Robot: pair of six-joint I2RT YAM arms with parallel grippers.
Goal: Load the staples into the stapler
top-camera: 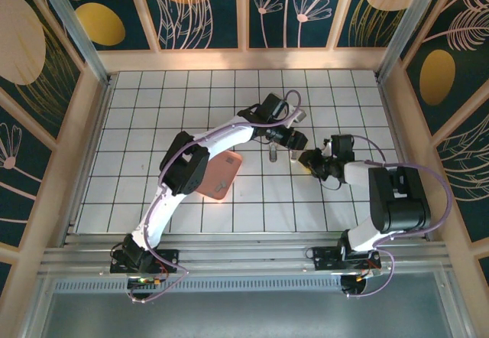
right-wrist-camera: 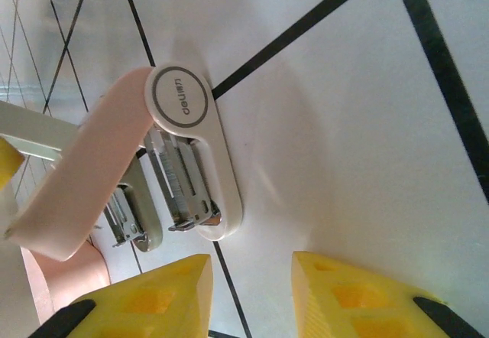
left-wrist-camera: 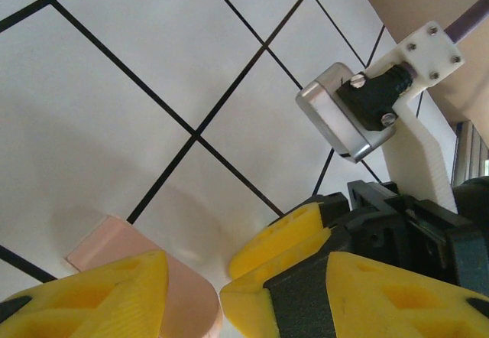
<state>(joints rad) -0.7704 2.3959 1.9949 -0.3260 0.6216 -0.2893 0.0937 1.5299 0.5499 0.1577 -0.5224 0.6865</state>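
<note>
Stapler (left-wrist-camera: 114, 238) cut off (bottom edge).

- Table top (top-camera: 153, 200): white tiles, black grid lines, evenly lit.
- Walls (top-camera: 206, 9): dark teal panels, gold and peach plant motifs, pale wooden frames (top-camera: 244, 59).
- Metal rail (top-camera: 244, 258) along near edge.

Stapler (right-wrist-camera: 187, 101): pale pink and white, cover swung open, left of frame on tabletop. Grey staples (right-wrist-camera: 181, 181) lie in its exposed magazine.

Bare tiles right of the open stapler (right-wrist-camera: 191, 162): free approach for right gripper (right-wrist-camera: 252, 284). Raised pink lid (right-wrist-camera: 84, 170) blocks stapler's left side. Left gripper (top-camera: 294, 143) just beside right gripper, centre crowded. Pink tray (top-camera: 223, 176) partly under left arm (top-camera: 206, 135). Far table (top-camera: 153, 101) tiles free.
</note>
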